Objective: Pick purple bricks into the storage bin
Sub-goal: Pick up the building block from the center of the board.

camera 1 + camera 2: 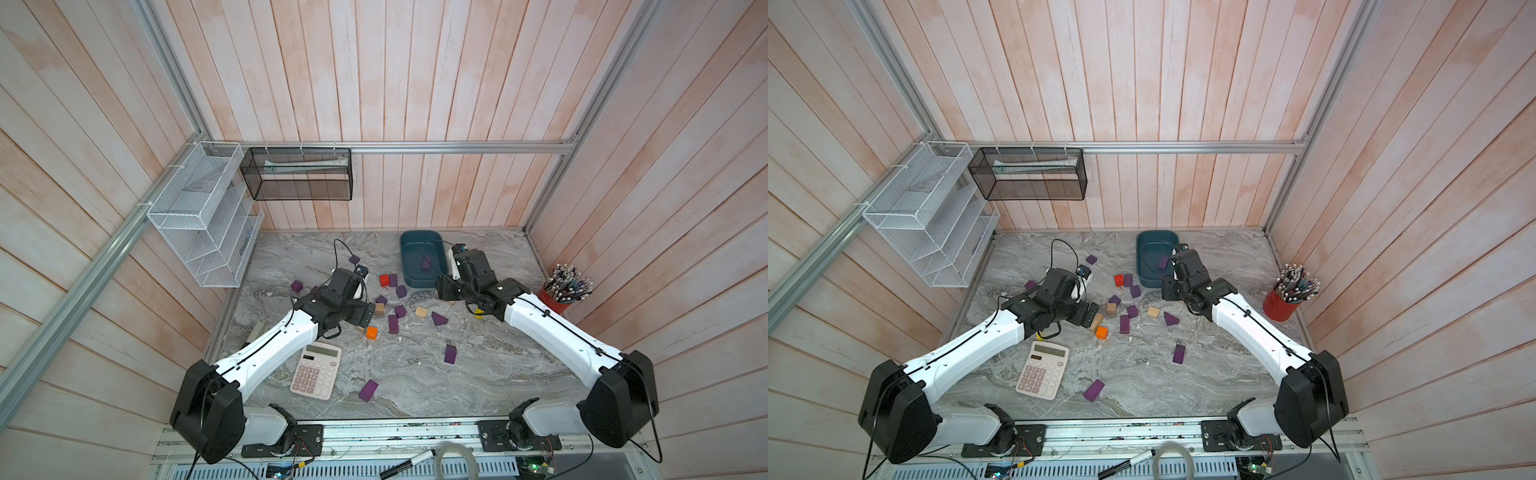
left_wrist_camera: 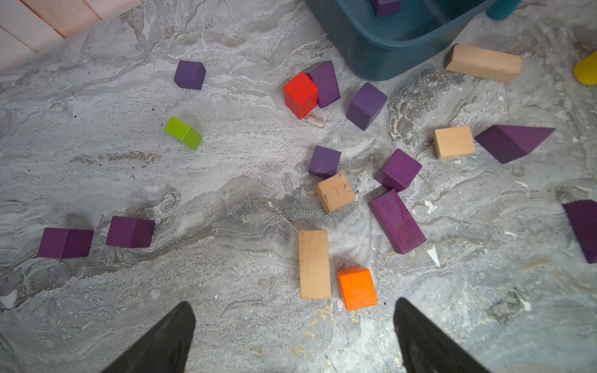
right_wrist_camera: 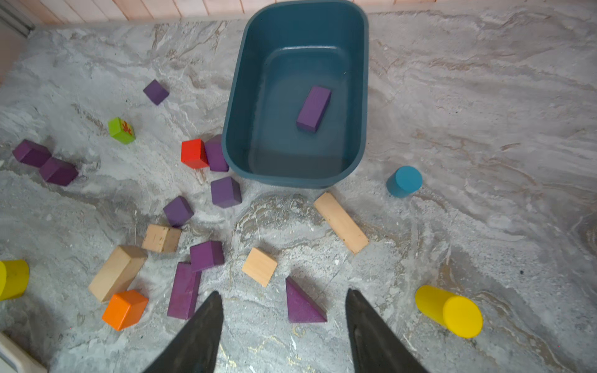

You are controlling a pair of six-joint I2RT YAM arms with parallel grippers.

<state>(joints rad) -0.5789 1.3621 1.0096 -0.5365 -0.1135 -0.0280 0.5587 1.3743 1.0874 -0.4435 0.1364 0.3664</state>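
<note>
The teal storage bin (image 1: 405, 249) (image 1: 1144, 259) (image 3: 232, 129) stands at the back of the table with one oblong purple brick (image 1: 427, 263) (image 3: 313, 108) lying inside. Several purple bricks lie scattered on the marble, among them a wedge (image 1: 439, 318) (image 3: 303, 306), a long bar (image 1: 393, 323) (image 2: 397, 221) and a cube (image 2: 190, 75). My left gripper (image 2: 295, 305) (image 1: 368, 318) is open and empty, above the table just short of an orange cube. My right gripper (image 3: 283, 293) (image 1: 445, 289) is open too, hovering near the bin's front, and the wedge lies on the table well below its fingertips.
Mixed in are tan blocks (image 2: 314, 264), a red cube (image 1: 384, 279), an orange cube (image 2: 356, 287), a green block (image 3: 121, 130), yellow cylinders (image 3: 449, 311) and a blue one (image 3: 403, 181). A calculator (image 1: 316, 370) lies front left. A red pen cup (image 1: 561, 297) stands at the right wall.
</note>
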